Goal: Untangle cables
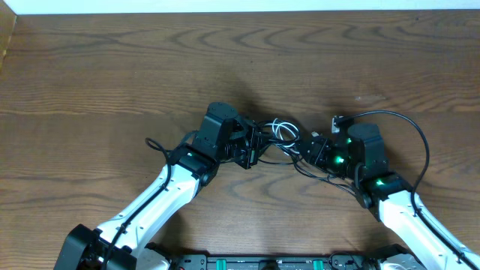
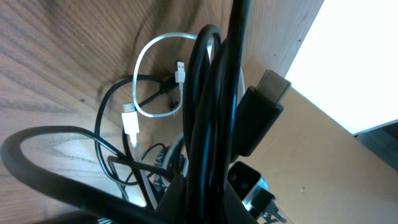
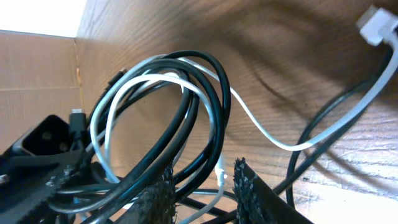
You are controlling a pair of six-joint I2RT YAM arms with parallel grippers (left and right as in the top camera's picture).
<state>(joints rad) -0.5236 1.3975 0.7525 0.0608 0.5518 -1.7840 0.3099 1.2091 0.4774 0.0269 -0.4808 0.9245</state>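
Observation:
The cables lie in one tangle at the table's middle, between my two grippers. It holds black cords and a white cable in a loop. My left gripper is at the tangle's left side, shut on a bundle of black cables that runs up between its fingers. Beyond it lie the white loop, its white plug and a large black connector. My right gripper is at the right side. Its fingers are apart, with the white cable and black cables between them. A white plug lies far right.
The wooden table stretches wide to the left and back, ending at a white edge. A black cord arcs out from my right wrist to the right. A cardboard wall stands beyond the table's edge.

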